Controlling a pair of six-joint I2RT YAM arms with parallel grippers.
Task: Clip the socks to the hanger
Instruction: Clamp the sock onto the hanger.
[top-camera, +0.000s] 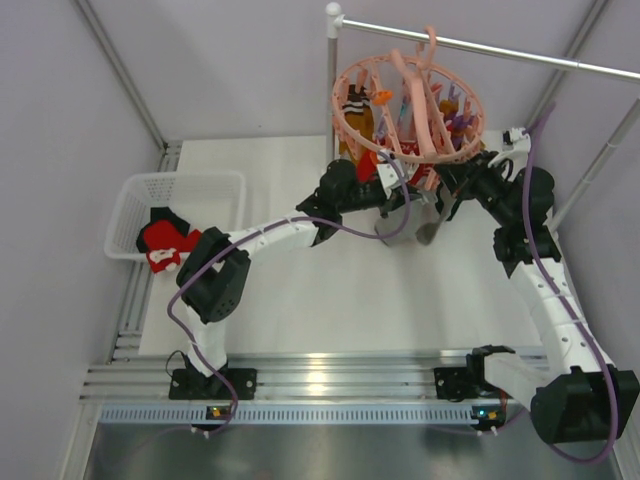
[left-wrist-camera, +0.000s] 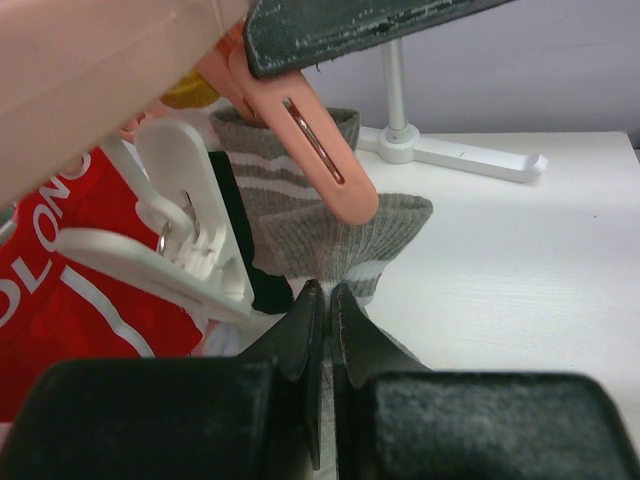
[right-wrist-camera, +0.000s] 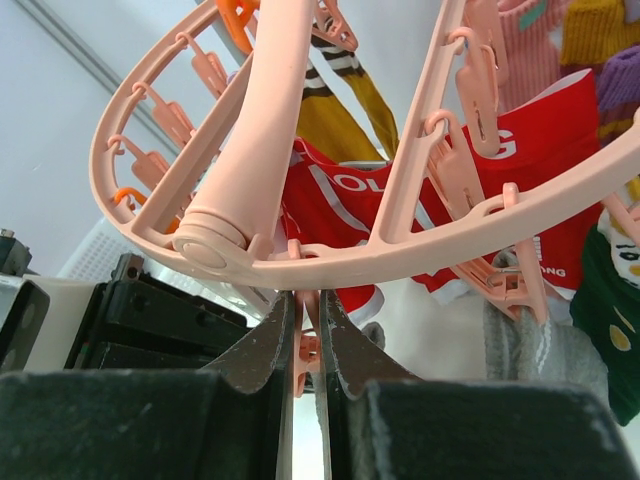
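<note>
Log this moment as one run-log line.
left gripper: shut on grey sock | right gripper: shut on clip | hanger: hanging on rail

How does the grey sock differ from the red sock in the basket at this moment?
Colour: the grey sock has paler stripes, the red sock white marks.
Place: the grey sock is up under the hanger, the red sock lies in the basket.
Grip: the left gripper is shut on the grey sock; nothing holds the red sock.
Both are small fabric socks.
</note>
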